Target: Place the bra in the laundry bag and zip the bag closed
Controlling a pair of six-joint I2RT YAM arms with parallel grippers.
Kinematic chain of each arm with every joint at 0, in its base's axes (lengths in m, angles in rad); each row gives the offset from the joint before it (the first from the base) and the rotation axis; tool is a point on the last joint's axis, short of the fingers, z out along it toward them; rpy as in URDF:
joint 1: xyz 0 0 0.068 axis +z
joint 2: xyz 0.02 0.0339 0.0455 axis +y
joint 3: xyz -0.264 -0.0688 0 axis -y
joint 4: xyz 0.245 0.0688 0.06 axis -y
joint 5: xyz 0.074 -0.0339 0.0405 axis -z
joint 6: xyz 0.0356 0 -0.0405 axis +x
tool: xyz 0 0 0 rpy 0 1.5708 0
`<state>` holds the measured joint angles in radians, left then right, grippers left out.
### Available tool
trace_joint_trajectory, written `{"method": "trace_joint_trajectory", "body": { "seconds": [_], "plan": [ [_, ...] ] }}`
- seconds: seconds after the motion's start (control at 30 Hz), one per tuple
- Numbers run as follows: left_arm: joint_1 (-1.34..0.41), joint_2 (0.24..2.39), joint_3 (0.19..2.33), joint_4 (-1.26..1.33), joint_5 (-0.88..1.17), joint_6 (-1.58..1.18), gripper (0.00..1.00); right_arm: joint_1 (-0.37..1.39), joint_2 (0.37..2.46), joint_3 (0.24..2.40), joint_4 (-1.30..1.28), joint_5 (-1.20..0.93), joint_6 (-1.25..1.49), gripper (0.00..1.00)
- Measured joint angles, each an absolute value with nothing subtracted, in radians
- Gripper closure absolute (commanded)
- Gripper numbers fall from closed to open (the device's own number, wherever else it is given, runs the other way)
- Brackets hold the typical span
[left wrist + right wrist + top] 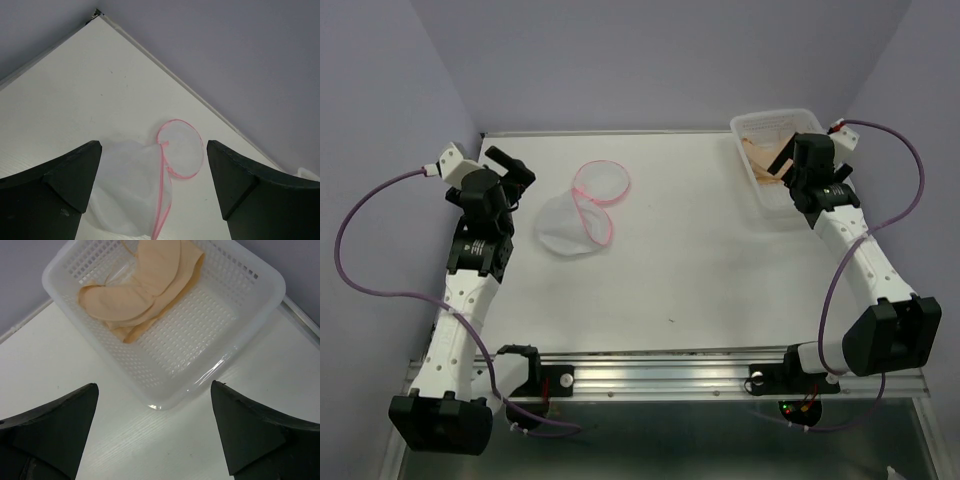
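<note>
While left gripper point(154, 145) faces laundry bag point(130, 190), spread, empty | right gripper point(154, 387) above bra point(135, 290) in basket point(200, 335), spread, empty

Wide open across white tabletop point(720, 270) between round white mesh pouch with pink zipper trim point(570, 222) and clear perforated plastic basket point(200, 340); peach fabric bra point(145, 285) walled in, reachable from above.

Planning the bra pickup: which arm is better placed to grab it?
Right. The right gripper hangs open at the basket edge, with the bra lying just ahead of it. The left gripper, also open, is across the table by the laundry bag.
</note>
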<state>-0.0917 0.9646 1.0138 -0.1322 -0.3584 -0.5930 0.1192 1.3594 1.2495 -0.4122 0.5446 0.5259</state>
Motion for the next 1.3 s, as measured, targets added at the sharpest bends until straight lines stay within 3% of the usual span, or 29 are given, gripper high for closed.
{"method": "trace_joint_trajectory", "body": {
  "seconds": [0.37, 0.7, 1.0, 1.3],
  "plan": [
    [-0.092, 0.982, 1.014, -0.131, -0.364, -0.591, 0.01, 0.119, 1.417, 1.246, -0.287, 0.558, 0.443, 0.0],
    [-0.092, 1.04, 1.014, -0.132, -0.386, -0.579, 0.01, 0.035, 1.916, 1.589, -0.249, 0.535, 0.472, 0.0],
    [-0.092, 1.051, 1.014, -0.102, -0.425, -0.568, 0.01, -0.152, 2.188, 1.837, -0.249, 0.446, 0.579, 0.0],
    [-0.092, 1.113, 1.02, -0.073, -0.431, -0.546, 0.01, -0.168, 2.376, 2.009, -0.233, 0.385, 0.57, 0.0]
  ]
}}
